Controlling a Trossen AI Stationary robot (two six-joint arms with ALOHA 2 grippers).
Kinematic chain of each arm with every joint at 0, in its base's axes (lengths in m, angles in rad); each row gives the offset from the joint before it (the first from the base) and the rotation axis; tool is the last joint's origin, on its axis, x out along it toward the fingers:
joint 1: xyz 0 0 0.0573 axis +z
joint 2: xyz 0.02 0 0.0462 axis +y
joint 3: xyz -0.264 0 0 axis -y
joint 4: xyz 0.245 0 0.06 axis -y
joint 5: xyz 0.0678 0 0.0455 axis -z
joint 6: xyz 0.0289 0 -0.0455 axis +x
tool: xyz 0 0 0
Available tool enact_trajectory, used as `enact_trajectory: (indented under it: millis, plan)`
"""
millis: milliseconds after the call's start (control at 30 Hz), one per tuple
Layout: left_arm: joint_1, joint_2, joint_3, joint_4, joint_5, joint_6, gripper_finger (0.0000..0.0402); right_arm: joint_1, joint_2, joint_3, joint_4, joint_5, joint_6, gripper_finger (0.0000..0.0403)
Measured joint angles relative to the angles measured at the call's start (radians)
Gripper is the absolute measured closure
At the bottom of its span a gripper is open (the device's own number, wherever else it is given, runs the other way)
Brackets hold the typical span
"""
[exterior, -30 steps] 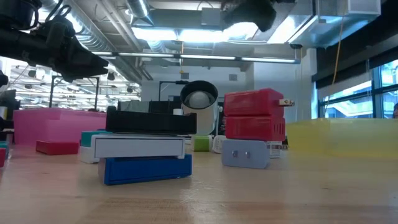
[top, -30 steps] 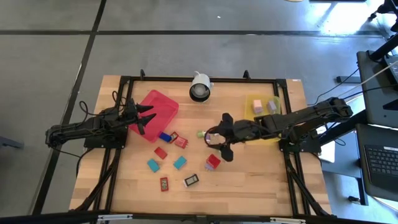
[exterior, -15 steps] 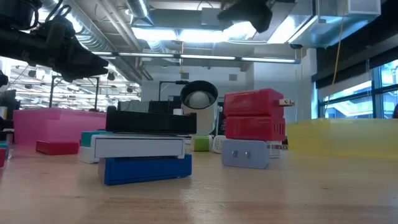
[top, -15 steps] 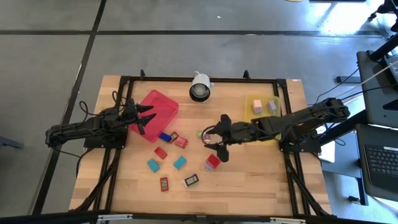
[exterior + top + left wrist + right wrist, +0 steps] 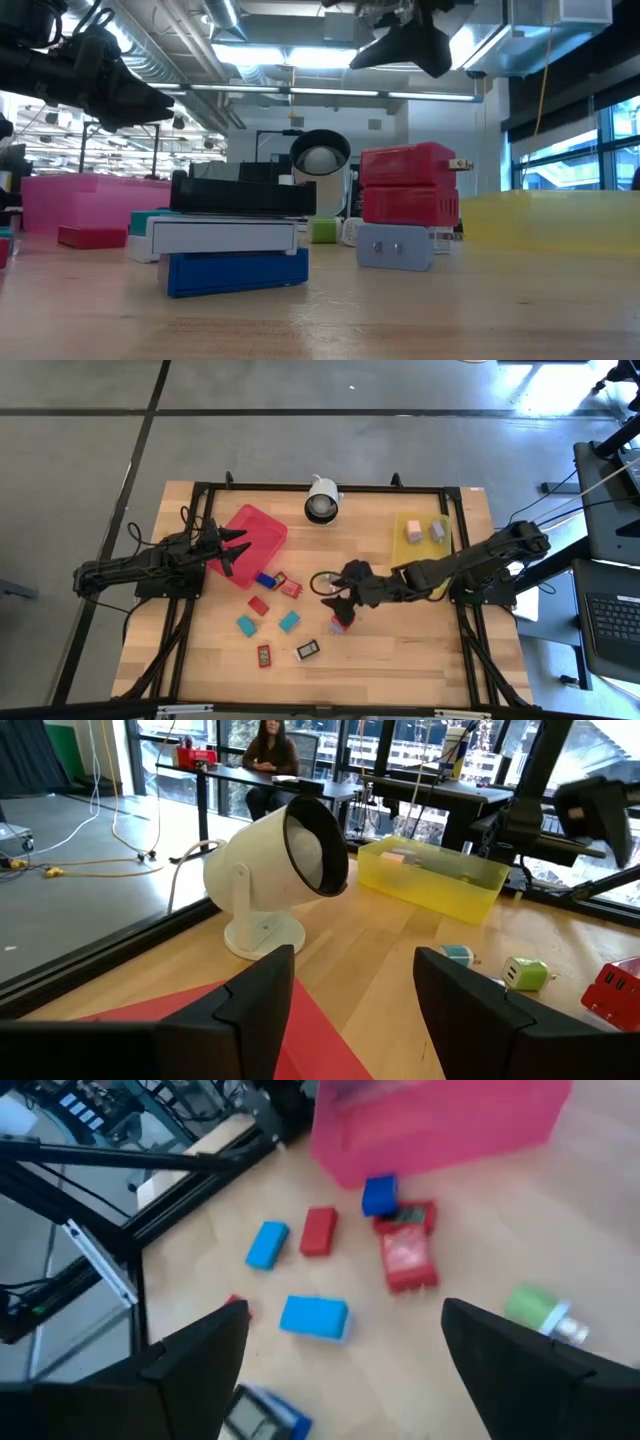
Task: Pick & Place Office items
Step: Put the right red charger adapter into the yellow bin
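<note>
Currently right hand [image 5: 336, 600] hovers wide, empty, over the red plug block [image 5: 341, 623]; crowded lilac adapter [image 5: 395, 247] underneath could get knocked. Left hand [image 5: 232, 550] half-open, idle.

The right arm reaches from the table's right side toward the middle, its elbow raised and forearm stretched high above the wood. The right gripper [image 5: 338, 597] hangs above the table with its fingers [image 5: 195, 1350] spread wide and nothing between them. The left arm lies along the left edge, the left gripper [image 5: 233, 550] held off the surface, fingers [image 5: 255, 990] apart
</note>
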Motion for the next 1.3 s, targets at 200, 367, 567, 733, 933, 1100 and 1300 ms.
enact_trajectory:
  millis: [200, 367, 567, 733, 933, 1100, 1300]
  plan:
    - [0.000, 0.000, 0.000, 0.000, 0.000, 0.000, 0.0197, 0.036, 0.050, 0.000, -0.001, 0.084, 0.156, 0.0064]
    - [0.000, 0.000, 0.000, 0.000, 0.000, 0.000, 0.0198, 0.034, 0.067, 0.000, -0.059, 0.089, 0.175, 0.0064]
    - [0.000, 0.000, 0.000, 0.000, 0.000, 0.000, 0.0198, 0.041, 0.067, 0.000, -0.109, 0.091, 0.170, 0.0064]
    - [0.000, 0.000, 0.000, 0.000, 0.000, 0.000, 0.0197, 0.041, 0.067, 0.000, -0.110, 0.091, 0.059, 0.0064]
    - [0.000, 0.000, 0.000, 0.000, 0.000, 0.000, 0.0198, 0.041, 0.067, 0.000, -0.111, 0.147, -0.130, 0.0064]
    - [0.000, 0.000, 0.000, 0.000, 0.000, 0.000, 0.0197, 0.041, 0.067, 0.000, -0.111, 0.221, -0.179, 0.0064]
    - [0.000, 0.000, 0.000, 0.000, 0.000, 0.000, 0.0198, 0.041, 0.066, 0.000, -0.109, 0.095, -0.265, 0.0064]
